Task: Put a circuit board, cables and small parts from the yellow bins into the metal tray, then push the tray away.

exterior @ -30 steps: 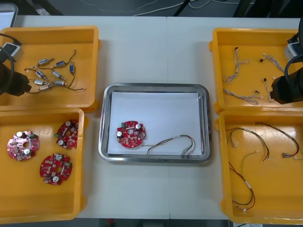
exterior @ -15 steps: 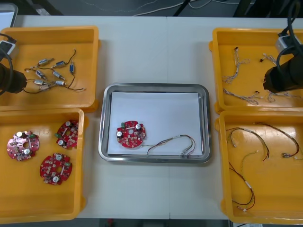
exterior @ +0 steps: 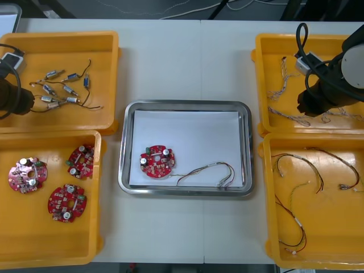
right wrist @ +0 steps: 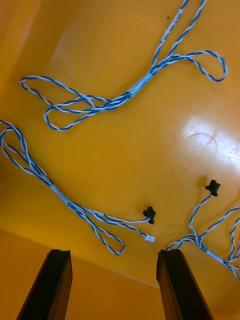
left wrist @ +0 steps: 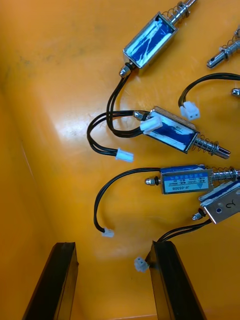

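Blue-white cable (right wrist: 60,195) — seemingly just beyond right gripper (right wrist: 114,256)

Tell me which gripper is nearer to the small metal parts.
Left. The left gripper, open, hangs over the far left yellow bin right beside the small metal parts; the right gripper, open, is across the table over the twisted blue and white cables.

Blue-white cables (right wrist: 135,91) are spread flat before the right hand (right wrist: 114,252); wired small parts (left wrist: 172,131) before the left hand (left wrist: 113,245).
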You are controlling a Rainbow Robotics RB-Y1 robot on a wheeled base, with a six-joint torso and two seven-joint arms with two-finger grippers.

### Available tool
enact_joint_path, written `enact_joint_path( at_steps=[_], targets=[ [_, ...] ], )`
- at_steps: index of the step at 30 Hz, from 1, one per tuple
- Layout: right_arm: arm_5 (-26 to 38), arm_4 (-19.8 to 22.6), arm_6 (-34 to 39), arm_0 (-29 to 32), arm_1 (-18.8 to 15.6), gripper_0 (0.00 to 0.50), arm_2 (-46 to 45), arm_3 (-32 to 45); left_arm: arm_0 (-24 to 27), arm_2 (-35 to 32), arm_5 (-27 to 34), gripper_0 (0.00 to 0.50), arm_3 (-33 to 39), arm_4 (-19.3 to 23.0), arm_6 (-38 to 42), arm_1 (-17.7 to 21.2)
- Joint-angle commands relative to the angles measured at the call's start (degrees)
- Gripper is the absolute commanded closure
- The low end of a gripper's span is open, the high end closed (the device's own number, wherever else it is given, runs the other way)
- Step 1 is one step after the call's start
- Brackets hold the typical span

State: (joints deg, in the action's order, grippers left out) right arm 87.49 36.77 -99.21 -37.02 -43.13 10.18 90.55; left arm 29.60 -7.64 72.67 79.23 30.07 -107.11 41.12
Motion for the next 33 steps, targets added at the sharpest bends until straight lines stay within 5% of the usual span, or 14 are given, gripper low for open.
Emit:
enact_joint_path(
  at_steps=[1, 3, 5, 6, 13, 18, 33],
  targets=[
    [-2.1, 0.8, -0.4, -2.2, -1.8, 0.0, 2.8, -1.4, 0.0, 0.5, -0.6, 0.169, 0.4, -1.8, 2.7, -2.0],
    [-2.8, 1.0, -0.1, -2.2, -1.6, 0.0, 3.2, -2.5, -0.1, 0.8, -0.7, 0.223, 0.4, -1.9, 2.8, -2.3],
    [-3.7, 1.3, 0.2, -2.2, -1.3, 0.0, 3.1, -4.3, -0.1, 1.4, -0.7, 0.436, 0.4, -2.0, 3.1, -2.4],
    [-4.1, 1.3, 0.4, -2.2, -1.3, 0.0, 3.2, -4.8, -0.1, 1.5, -0.7, 0.49, 0.4, -2.0, 3.3, -2.4],
    [-6.9, 1.3, 1.9, -2.3, -0.6, 0.0, 3.2, -8.4, 0.0, 1.9, 0.6, 0.5, 0.4, -1.1, 4.4, -2.3],
    [-7.9, 1.4, 3.1, -2.2, -0.1, 0.0, 3.1, -9.4, 0.2, -0.8, 7.6, 0.5, 1.4, 3.2, 5.2, -0.9],
    [-11.2, 1.6, 6.6, -2.2, 1.5, 0.0, 3.1, -13.6, 0.2, -4.2, 22.8, 0.5, 8.8, 3.9, 8.8, 1.0]
  ],
)
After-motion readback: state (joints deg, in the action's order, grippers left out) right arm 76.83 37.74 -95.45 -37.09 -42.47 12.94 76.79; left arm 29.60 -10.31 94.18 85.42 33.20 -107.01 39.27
